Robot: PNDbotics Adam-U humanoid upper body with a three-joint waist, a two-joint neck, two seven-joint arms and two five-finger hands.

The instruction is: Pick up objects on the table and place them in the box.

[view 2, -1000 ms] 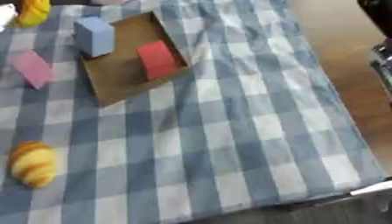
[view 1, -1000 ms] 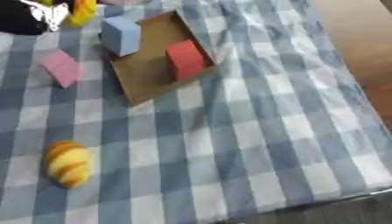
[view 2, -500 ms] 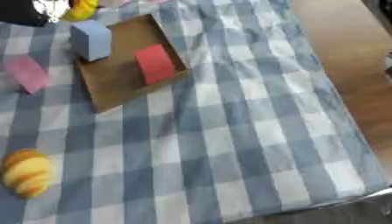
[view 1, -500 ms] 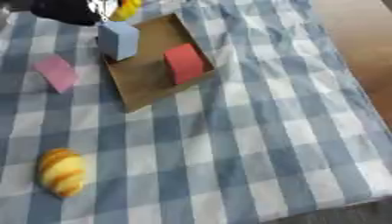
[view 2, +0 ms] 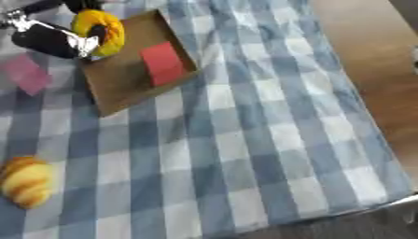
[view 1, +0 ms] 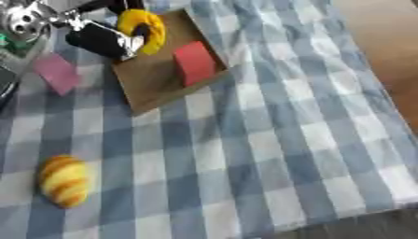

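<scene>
I count five loose things and one box on the blue-and-white checked tablecloth (view 1: 269, 140). The box (view 1: 155, 81) is a flat brown cardboard tray at the far left part of the table, and it lies askew to the check pattern. Inside it stands one red block (view 1: 196, 63), near the right wall of the box. One yellow ring-shaped object (view 1: 143, 24), maybe a toy banana or a doughnut, is in my left hand (view 1: 102, 39); my black fingers are curled around it and I hold it over the far left corner of the box. My left arm comes in from the upper left, with a silver joint (view 1: 24, 18) just behind the hand. One pink block (view 1: 57, 72) lies on the cloth just beside the left side of the box, outside it. One toy croissant (view 1: 64, 181), yellow with orange-brown stripes, lies alone near the left edge of the table on my side, well apart from the box. My hand and the yellow object are over the far left corner of the box, and the blue block is under them. To the right of the cloth a strip of bare brown wooden table (view 2: 367, 60) shows. A sliver of my right hand appears at the right edge of the right eye view.
</scene>
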